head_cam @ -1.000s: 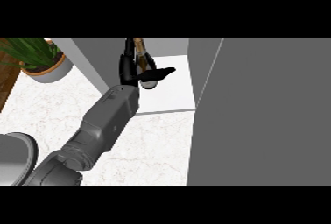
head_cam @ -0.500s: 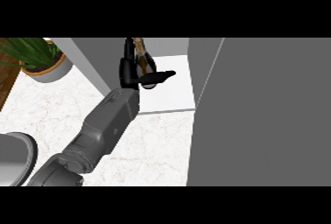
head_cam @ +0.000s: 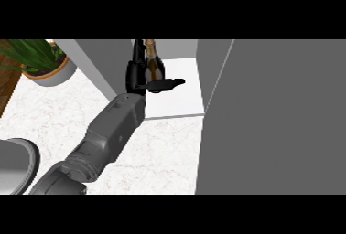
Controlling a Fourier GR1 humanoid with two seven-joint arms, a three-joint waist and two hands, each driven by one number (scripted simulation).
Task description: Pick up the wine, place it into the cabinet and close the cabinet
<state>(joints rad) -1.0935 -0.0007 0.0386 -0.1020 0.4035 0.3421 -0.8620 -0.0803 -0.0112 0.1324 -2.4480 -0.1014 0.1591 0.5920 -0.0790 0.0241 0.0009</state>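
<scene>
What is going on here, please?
The robot's left hand holds the wine bottle upright, fingers on one side, thumb across the front. The bottle is over the white shelf inside the open cabinet. The cabinet door stands open at the right, not yet closed. A potted plant sits at the far left.

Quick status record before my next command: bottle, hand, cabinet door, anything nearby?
bottle: wine bottle, over the left side of the cabinet's white shelf
hand: left hand, curled round the bottle
right hand: not in view
door: cabinet door, open
nearby: potted plant on the counter
</scene>
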